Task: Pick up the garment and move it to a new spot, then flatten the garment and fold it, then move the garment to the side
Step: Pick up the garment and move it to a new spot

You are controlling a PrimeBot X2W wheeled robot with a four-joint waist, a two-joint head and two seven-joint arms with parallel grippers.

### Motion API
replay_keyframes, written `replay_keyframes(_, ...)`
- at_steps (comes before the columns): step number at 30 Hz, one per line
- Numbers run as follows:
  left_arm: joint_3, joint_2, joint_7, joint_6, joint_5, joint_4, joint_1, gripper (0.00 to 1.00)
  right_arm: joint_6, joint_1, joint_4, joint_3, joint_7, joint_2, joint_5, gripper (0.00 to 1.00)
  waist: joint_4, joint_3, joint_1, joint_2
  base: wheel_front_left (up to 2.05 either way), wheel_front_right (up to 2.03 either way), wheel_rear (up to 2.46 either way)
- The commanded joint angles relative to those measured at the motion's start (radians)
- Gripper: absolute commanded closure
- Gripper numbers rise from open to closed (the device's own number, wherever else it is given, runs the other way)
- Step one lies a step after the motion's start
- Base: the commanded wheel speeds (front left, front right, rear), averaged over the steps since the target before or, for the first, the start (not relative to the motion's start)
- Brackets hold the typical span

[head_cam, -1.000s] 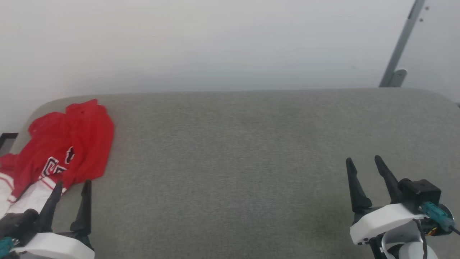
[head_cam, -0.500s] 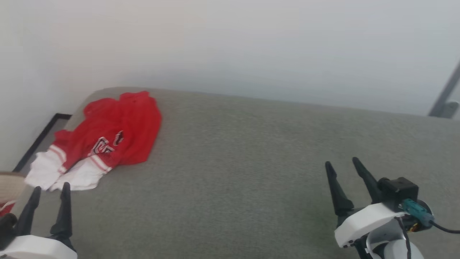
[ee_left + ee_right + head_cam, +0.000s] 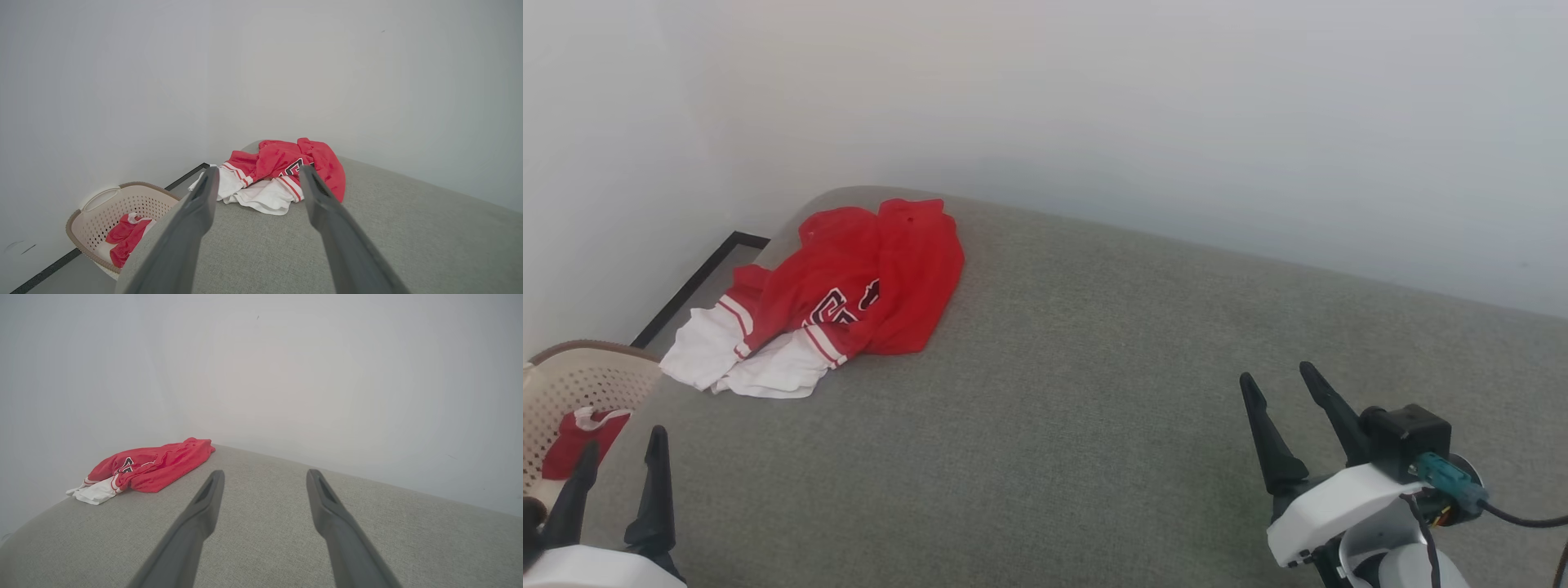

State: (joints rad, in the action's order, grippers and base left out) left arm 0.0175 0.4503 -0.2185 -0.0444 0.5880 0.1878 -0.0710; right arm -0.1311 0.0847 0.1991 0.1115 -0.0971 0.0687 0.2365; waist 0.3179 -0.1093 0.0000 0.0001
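Status: left claw (image 3: 625, 438) has its fingers spread apart with nothing between them. right claw (image 3: 1276, 371) is the same, spread and empty. Both hang over the near part of the grey surface (image 3: 1078, 408), fingers pointing toward the far wall. Neither one touches the fabric below.

The garment (image 3: 866, 282) is on the surface's far left corner, close to the rounded edge and well apart from both claws. It's bunched, not flat. The red body is heaped, and the dark white-outlined letters show partly in a fold. Two white sleeves with red-striped trim spill toward the left edge. In my left wrist view it lies beyond the fingertips, framed between them.

Surface: grey woven fabric, padded look, rounded corner, lies even.

Room: a plain white wall (image 3: 1135, 106) runs right behind the surface's far edge, and a second wall meets it on the left. A strip of grey floor (image 3: 712, 286) shows at the left, with a dark skirting line (image 3: 686, 290) along the foot of the wall. A cream perforated basket (image 3: 572, 380) with a brown rim stands on the floor just off the surface's near-left edge, beside my left claw. A red-and-white cloth (image 3: 576, 433) lies in it.
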Motion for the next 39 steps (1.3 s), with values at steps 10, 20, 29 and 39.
replay_keyframes(10, 0.018, 0.007, 0.013, 0.012, 0.030, -0.005, 0.001, 0.00, 0.001, 0.007, 0.001, -0.008, -0.008, 0.003, 0.000, 0.00, 0.003, 0.012, 0.0000, -0.0001, 0.00, 0.00, 0.00)
replay_keyframes(20, 0.016, 0.025, 0.039, 0.001, 0.056, 0.043, 0.105, 0.00, 0.001, 0.025, -0.023, -0.027, 0.008, -0.002, -0.025, 0.00, -0.035, 0.066, 0.0000, -0.0001, 0.00, 0.00, 0.00)
replay_keyframes(29, -0.001, 0.068, 0.043, -0.048, 0.071, 0.162, 0.297, 0.00, 0.001, 0.074, -0.074, -0.034, 0.036, -0.008, -0.079, 0.00, -0.106, 0.200, 0.0000, -0.0001, 0.00, 0.00, 0.00)
replay_keyframes(39, -0.061, 0.128, 0.038, -0.083, 0.106, 0.369, 0.542, 0.00, 0.001, 0.138, -0.139, -0.041, 0.064, -0.016, -0.149, 0.00, -0.168, 0.369, 0.0000, -0.0001, 0.00, 0.00, 0.00)
